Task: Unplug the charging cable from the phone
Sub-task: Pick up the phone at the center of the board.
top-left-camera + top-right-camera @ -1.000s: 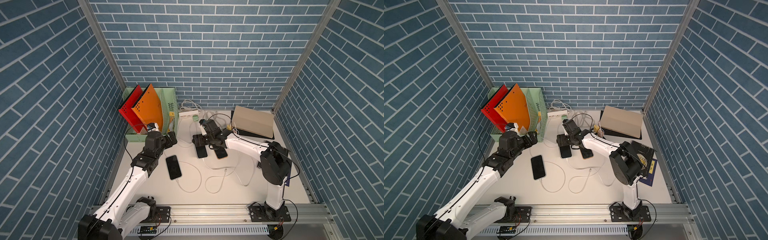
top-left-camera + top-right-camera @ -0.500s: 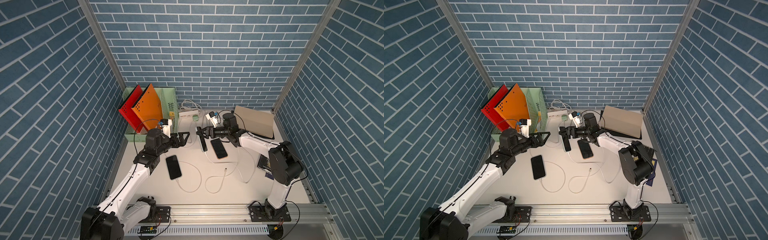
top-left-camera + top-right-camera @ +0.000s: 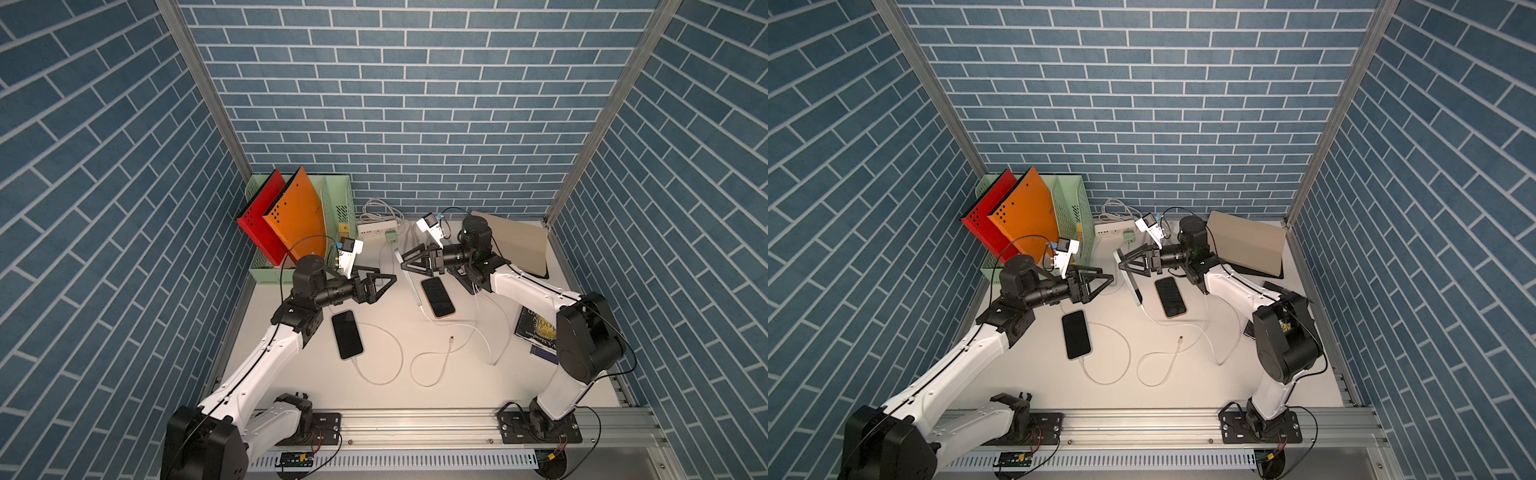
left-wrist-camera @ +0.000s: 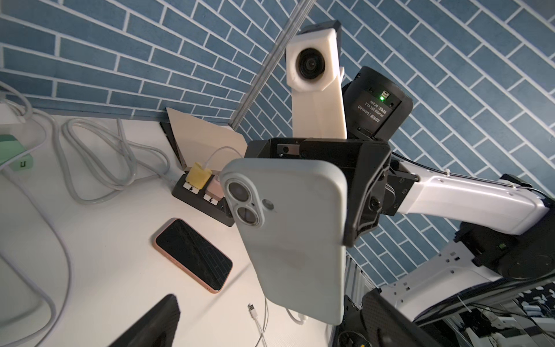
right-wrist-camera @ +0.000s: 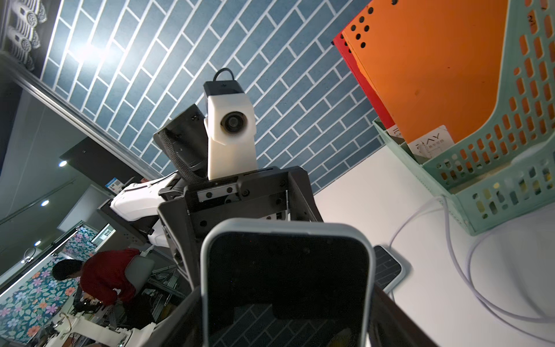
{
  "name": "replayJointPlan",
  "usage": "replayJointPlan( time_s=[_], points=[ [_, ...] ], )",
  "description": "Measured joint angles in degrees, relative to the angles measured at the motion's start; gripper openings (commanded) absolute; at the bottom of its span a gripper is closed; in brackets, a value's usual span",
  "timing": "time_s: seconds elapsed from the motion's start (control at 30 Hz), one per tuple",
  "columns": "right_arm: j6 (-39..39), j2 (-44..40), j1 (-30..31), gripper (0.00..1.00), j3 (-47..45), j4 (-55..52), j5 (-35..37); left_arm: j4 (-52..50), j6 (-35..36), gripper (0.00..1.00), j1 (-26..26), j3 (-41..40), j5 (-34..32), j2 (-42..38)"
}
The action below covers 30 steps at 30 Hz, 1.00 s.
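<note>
My right gripper (image 3: 406, 266) is shut on a phone (image 3: 409, 276) in a pale grey case, held off the table and standing on edge in both top views. Its back and twin lenses fill the left wrist view (image 4: 294, 234); its dark screen (image 5: 288, 285) sits between the right fingers. A white charging cable (image 4: 295, 319) is plugged into the phone's lower end and trails over the table (image 3: 494, 357). My left gripper (image 3: 384, 286) is open, a short way left of the phone, facing it. Its two dark fingers (image 4: 150, 324) stand either side of the phone's lower end, apart from it.
A black phone (image 3: 347, 333) lies with a cable plugged in; a pink-cased phone (image 3: 437, 296) lies beside a loose cable end (image 3: 451, 340). A green rack with folders (image 3: 299, 224), white power strip (image 3: 376, 227), black charger strip (image 4: 204, 192), tan board (image 3: 515, 245) and book (image 3: 536, 332) ring the table.
The right gripper has lifted the grey-cased phone off the table and turned it on edge. The left arm has risen and swung its open gripper toward the phone.
</note>
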Motion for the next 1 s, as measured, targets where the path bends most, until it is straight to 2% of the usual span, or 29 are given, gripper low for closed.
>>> replayJointPlan(
  time_s=[0.33,1.0],
  points=[
    [6.7,-2.3,0.5,0.09,-0.5,8.5,-2.1,0.1,2.7,1.0,-6.5,3.8,2.9,6.8],
    [14.8,-4.1,0.5,0.05,-4.2,20.8,1.0,0.1,4.8,1.0,-8.4,5.7,4.0,7.1]
  ],
)
